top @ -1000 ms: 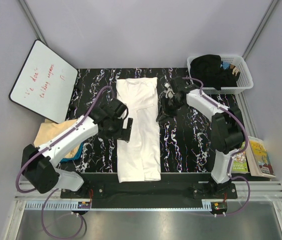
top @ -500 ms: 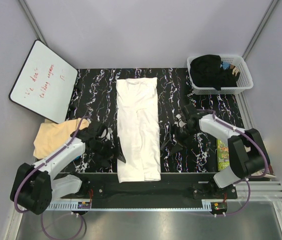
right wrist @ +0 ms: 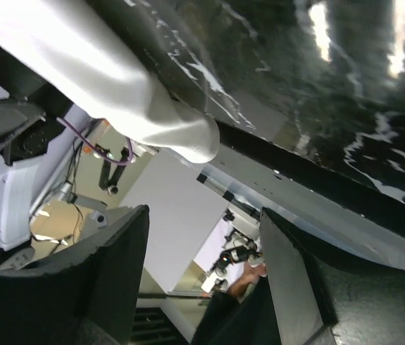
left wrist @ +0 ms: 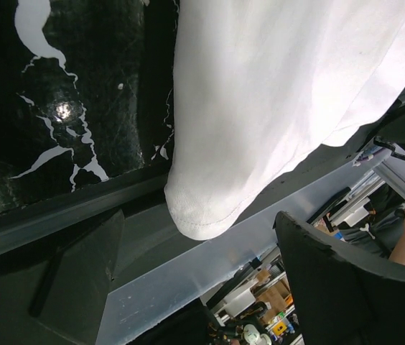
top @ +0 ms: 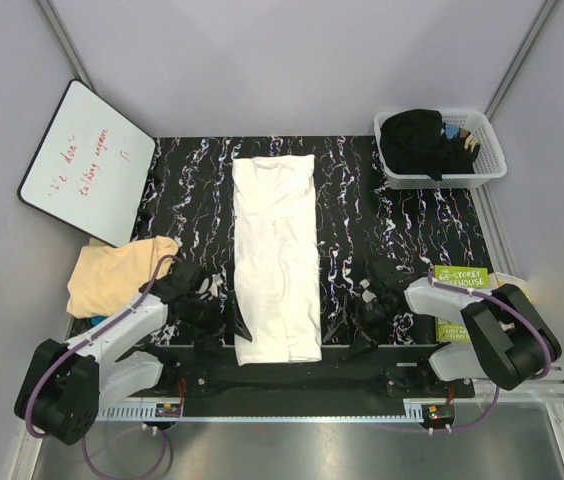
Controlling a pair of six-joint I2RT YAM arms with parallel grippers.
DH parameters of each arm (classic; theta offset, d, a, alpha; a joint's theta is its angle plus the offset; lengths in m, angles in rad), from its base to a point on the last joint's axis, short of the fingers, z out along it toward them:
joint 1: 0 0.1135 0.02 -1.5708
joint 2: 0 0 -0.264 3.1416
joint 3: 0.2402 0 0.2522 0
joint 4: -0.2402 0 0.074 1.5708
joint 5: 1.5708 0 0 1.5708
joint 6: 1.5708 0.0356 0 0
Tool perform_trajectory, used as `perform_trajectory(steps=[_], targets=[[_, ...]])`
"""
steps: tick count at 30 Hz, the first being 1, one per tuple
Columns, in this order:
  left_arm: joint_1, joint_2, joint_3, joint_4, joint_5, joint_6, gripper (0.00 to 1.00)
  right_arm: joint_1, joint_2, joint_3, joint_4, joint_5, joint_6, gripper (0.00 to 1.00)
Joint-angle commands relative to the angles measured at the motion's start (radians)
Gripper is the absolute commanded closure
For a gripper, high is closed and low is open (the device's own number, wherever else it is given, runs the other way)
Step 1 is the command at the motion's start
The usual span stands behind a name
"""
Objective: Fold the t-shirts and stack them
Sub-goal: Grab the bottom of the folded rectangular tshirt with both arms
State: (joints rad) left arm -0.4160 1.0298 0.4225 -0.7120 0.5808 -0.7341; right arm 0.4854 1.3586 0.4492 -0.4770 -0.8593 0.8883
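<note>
The white t-shirt [top: 277, 250] lies as a long narrow strip down the middle of the black marbled table [top: 192, 190]; no print shows. Its near end hangs over the table's front edge. My left gripper [top: 234, 322] is open and empty just left of the near left corner, which shows in the left wrist view [left wrist: 210, 208]. My right gripper [top: 360, 318] is open and empty right of the near right corner, which shows in the right wrist view [right wrist: 188, 136]. The peach t-shirt [top: 117, 275] lies crumpled at the table's left edge. The teal-blue one is hidden.
A white basket [top: 492, 150] with dark clothes stands at the back right. A whiteboard [top: 87, 160] leans at the back left. A green book [top: 462, 285] lies at the right edge beside my right arm.
Both arms have drawn back from beside the shirt's middle to the table's near edge, and now sit low at the shirt's near corners. The shirt has not moved.
</note>
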Motion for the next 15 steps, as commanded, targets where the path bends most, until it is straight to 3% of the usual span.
perform_trajectory(steps=[1,6,13,15], targets=[[0.003,0.056,0.024,0.058,0.027,-0.004,0.11,0.053,0.055,-0.035,0.26,-0.018,0.124,0.29],[-0.01,0.153,0.045,0.098,0.033,0.007,0.17,0.148,0.201,-0.007,0.406,0.011,0.163,0.28],[-0.02,0.187,0.056,0.117,0.021,0.006,0.26,0.18,0.309,0.037,0.411,0.008,0.164,0.28],[-0.021,0.196,0.059,0.126,0.022,0.002,0.32,0.183,0.321,0.058,0.338,0.002,0.146,0.28]])
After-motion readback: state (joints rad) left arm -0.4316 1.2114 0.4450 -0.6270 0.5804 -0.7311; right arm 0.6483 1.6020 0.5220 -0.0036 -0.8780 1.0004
